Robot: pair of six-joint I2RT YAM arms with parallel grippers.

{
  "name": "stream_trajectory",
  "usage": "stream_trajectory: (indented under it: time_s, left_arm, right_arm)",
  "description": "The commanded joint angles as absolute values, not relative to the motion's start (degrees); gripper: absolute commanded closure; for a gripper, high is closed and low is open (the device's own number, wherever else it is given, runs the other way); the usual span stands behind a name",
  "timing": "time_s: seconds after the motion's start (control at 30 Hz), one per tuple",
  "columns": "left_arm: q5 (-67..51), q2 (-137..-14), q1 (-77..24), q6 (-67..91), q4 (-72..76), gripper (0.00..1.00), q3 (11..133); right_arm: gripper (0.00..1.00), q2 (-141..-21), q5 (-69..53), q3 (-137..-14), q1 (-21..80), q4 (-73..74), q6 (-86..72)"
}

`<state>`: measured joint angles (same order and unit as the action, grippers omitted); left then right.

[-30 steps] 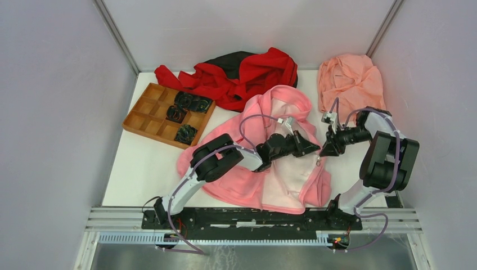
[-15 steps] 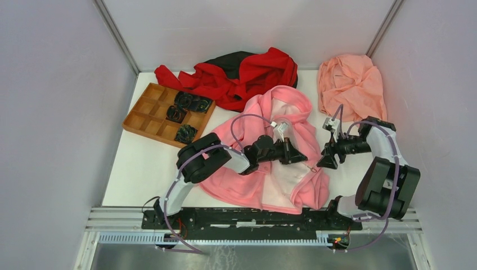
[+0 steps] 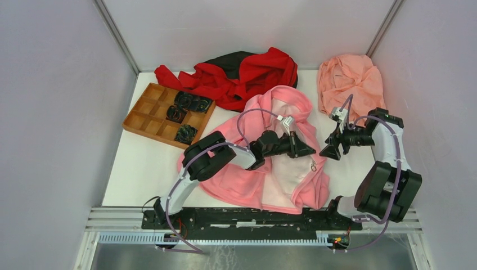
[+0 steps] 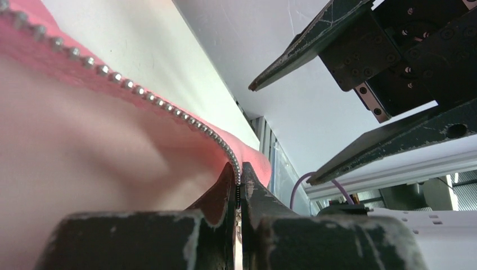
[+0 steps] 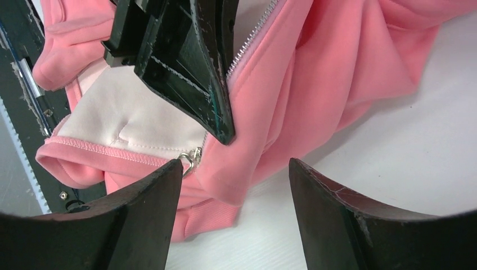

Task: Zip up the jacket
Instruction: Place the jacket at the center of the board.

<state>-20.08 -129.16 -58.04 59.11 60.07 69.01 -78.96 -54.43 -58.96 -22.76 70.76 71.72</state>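
Note:
The bright pink jacket [image 3: 236, 180] lies open in the middle of the table, its paler lining up. My left gripper [image 3: 311, 151] is shut on the jacket's right front edge. In the left wrist view the metal zipper teeth [image 4: 140, 93] run down into the closed left gripper [image 4: 237, 169]. My right gripper [image 3: 325, 152] stands open just to the right of it, with nothing between its fingers. In the right wrist view the small metal pull [image 5: 190, 157] hangs at the hem, beside the tip of the right gripper's left finger [image 5: 140, 214]. The left gripper [image 5: 222, 132] shows there, pinching the edge above the pull.
A red-and-black garment [image 3: 242, 76] lies at the back, a salmon cloth [image 3: 349, 81] at the back right. A wooden compartment tray [image 3: 147, 115] with dark items sits at the left. Grey walls close in on both sides, and a metal rail [image 3: 253, 216] runs along the near edge.
My right gripper's jaws have opened wide and it has risen a little. The left gripper dipped toward me and rose again, still shut on the zipper edge.

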Motion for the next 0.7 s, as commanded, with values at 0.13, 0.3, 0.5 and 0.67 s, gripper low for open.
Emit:
stream_trajectory:
  time_s: [0.13,0.3,0.5,0.67]
  left_arm:
    - [-20.99,-134.78,-58.58,63.71,62.56,0.93,76.58]
    - [-20.4,-135.24,-58.61,63.55,61.48,0.91,76.9]
    - [-20.15,-134.86,-58.62,63.37,59.24,0.83,77.41]
    - [-19.29,-132.36,-58.61,62.7,58.3,0.75,75.15]
  right_arm:
    - [0.25,-81.03,-52.58,-60.07,-22.83,67.36,64.93]
    - [0.25,-82.2,-50.85,-59.2,-22.84,66.3,64.95]
    - [0.25,-83.4,-50.81,-59.49,-22.78,65.69,64.88]
    - [0.25,-83.24,-50.28,-58.87,-22.87,65.19,64.85]
